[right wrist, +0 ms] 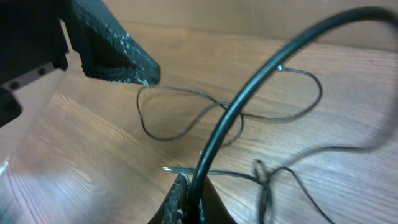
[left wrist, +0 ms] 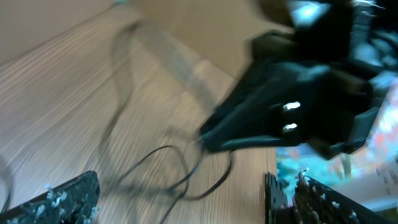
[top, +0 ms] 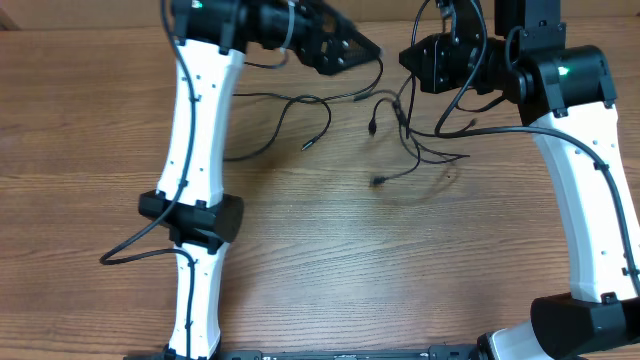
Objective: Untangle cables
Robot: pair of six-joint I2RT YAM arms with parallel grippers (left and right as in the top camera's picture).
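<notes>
Several thin black cables lie on the wooden table between my two grippers, tangled near the right and trailing in loose strands to the left. My left gripper hovers at the far middle. In the left wrist view its fingers are wide open over a cable loop. My right gripper faces it closely. In the right wrist view its fingers are shut on a black cable that arcs up to the right. Thin loops and a knot lie on the table beyond.
Both white arms reach in from the front, the left one and the right one. A black robot wire hangs off the left arm. The left gripper's finger shows in the right wrist view, upper left.
</notes>
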